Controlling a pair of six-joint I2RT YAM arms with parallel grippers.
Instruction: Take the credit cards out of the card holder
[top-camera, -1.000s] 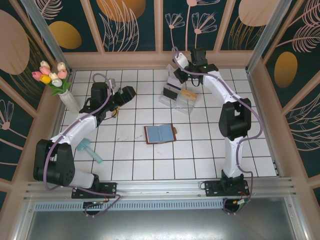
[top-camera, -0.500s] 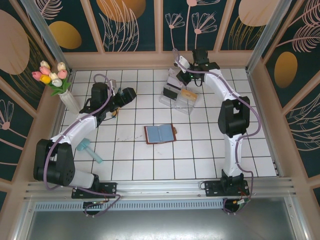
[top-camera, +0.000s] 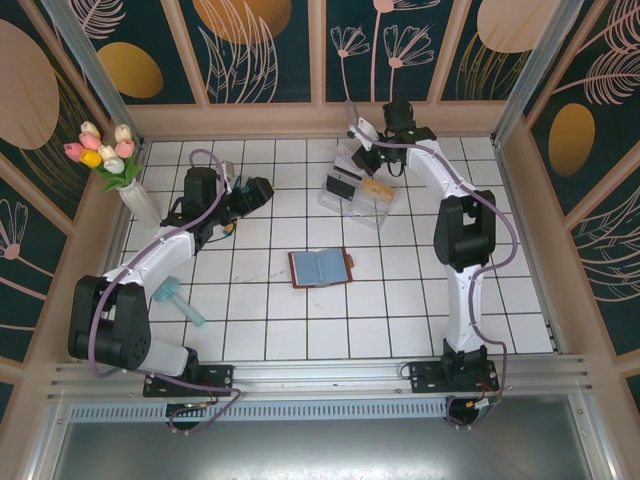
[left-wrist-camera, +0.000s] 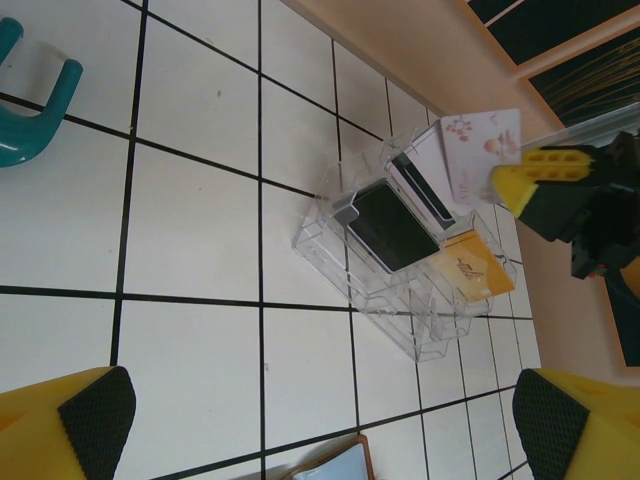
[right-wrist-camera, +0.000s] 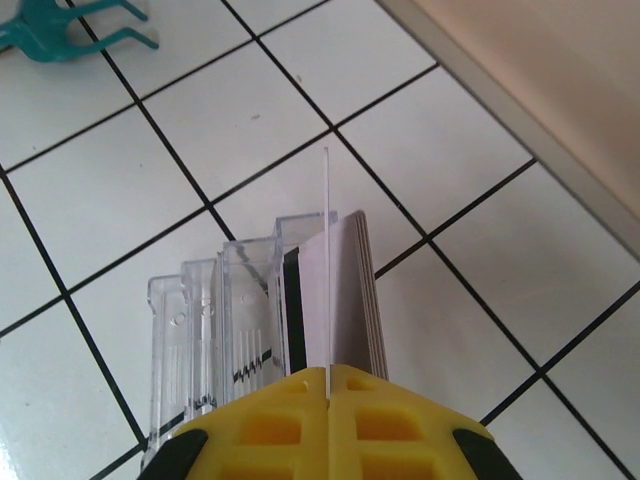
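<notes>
- Left wrist view: right gripper (left-wrist-camera: 545, 170) clamps a flowered card (left-wrist-camera: 480, 155); yellow card (left-wrist-camera: 465, 270) and dark card (left-wrist-camera: 390, 228) stand in the box (left-wrist-camera: 325, 250) beyond the left gripper's (left-wrist-camera: 322, 415) spread fingers (left-wrist-camera: 95, 415).
- Right wrist view: that card edge-on, above the box.
- Top view: open wallet (top-camera: 320, 266), well apart from both grippers.

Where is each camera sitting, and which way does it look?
Top: high behind the arms, looking down at the tiled table; both arms show.
Left wrist: on the left arm, faces the clear box; its open left gripper shows.
Right wrist: looks down over the right gripper, shut on a card.
All three share the clear box.
</notes>
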